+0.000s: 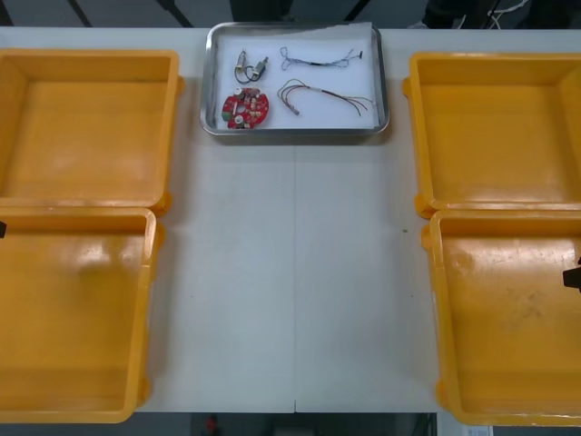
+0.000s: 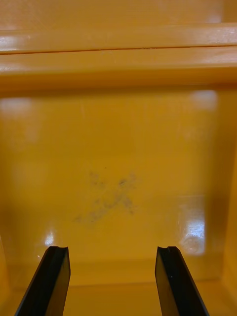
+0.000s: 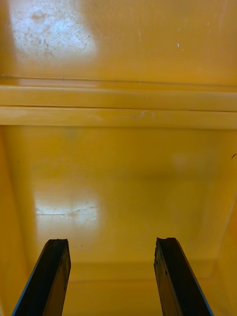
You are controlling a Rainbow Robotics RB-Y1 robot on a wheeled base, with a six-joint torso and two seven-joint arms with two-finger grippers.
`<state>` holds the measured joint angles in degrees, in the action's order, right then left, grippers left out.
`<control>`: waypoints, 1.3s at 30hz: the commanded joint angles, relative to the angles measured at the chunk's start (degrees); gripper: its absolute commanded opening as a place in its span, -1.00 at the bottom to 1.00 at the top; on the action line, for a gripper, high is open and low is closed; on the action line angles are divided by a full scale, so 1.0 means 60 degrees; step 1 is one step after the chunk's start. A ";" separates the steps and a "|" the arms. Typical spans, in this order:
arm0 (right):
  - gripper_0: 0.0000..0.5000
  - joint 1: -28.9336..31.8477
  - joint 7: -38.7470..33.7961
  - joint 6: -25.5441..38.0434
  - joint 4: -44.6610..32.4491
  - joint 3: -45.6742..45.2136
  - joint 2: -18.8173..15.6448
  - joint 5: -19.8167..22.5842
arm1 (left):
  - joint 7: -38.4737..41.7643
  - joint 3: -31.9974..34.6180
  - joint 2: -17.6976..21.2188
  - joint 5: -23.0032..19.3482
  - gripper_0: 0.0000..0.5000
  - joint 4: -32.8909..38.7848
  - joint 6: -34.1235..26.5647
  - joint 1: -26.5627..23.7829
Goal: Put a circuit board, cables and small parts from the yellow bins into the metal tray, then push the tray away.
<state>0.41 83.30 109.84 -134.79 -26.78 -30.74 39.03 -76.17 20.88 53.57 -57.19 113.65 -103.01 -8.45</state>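
The metal tray (image 1: 381,82) sits at the table's far edge, white inside. In it lie a round red circuit board (image 1: 245,109), small metal parts (image 1: 251,66), a blue and white twisted cable (image 1: 318,60) and a red and yellow cable (image 1: 322,95). My left gripper (image 3: 111,276) hangs open over the near left yellow bin (image 3: 118,163), nothing between its fingers. My right gripper (image 2: 111,279) stands open over the near right yellow bin (image 2: 118,163), whose floor bears a dark scuff.
Two yellow bins at the left (image 1: 82,127) (image 1: 73,318) and two at the right (image 1: 495,127) (image 1: 508,318) hold nothing that I can see. A strip of light table (image 1: 290,272) runs between them, from the tray to the near edge.
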 commanded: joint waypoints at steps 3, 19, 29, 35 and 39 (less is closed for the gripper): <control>1.00 -0.0054 -0.0085 0.0027 -0.0049 -0.0063 -0.0355 0.0087 | -0.0590 0.0329 -0.0051 0.0084 1.00 0.0248 0.0073 0.0134; 1.00 -0.0054 -0.0085 0.0027 -0.0049 -0.0063 -0.0355 0.0087 | -0.0590 0.0329 -0.0051 0.0084 1.00 0.0248 0.0073 0.0134; 1.00 -0.0054 -0.0085 0.0027 -0.0049 -0.0063 -0.0355 0.0087 | -0.0590 0.0329 -0.0051 0.0084 1.00 0.0248 0.0073 0.0134; 1.00 -0.0054 -0.0085 0.0027 -0.0049 -0.0063 -0.0355 0.0087 | -0.0590 0.0329 -0.0051 0.0084 1.00 0.0248 0.0073 0.0134; 1.00 -0.0054 -0.0085 0.0027 -0.0049 -0.0063 -0.0355 0.0087 | -0.0590 0.0329 -0.0051 0.0084 1.00 0.0248 0.0073 0.0134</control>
<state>0.41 83.31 109.84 -134.73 -26.78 -30.82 39.09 -76.18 20.88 53.57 -57.19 113.65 -103.01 -8.45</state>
